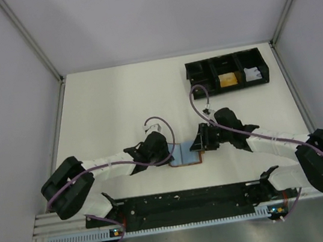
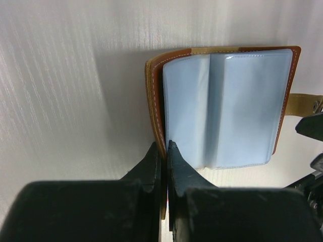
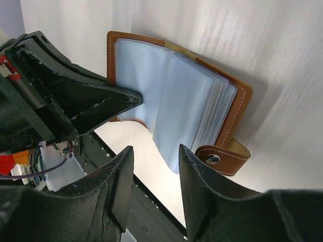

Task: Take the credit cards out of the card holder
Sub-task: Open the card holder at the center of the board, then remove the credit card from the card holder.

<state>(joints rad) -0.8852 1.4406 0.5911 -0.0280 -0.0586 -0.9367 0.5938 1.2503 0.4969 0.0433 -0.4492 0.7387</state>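
My left tool (image 2: pixel 165 150) pinches the cover edge of the open card holder (image 2: pixel 224 106), which lies on the table (image 2: pixel 60 91) just ahead of it. My right tool (image 3: pixel 155 154) is spread, the tab (image 3: pixel 222 157) just beside one finger.

White arms (image 1: pixel 108 163), black fingers (image 3: pixel 202 194) (purple cables (image 1: pixel 192 100))

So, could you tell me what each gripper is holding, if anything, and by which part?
The left gripper pinches the card holder by the edge of its brown cover. The right gripper is open and holds nothing.
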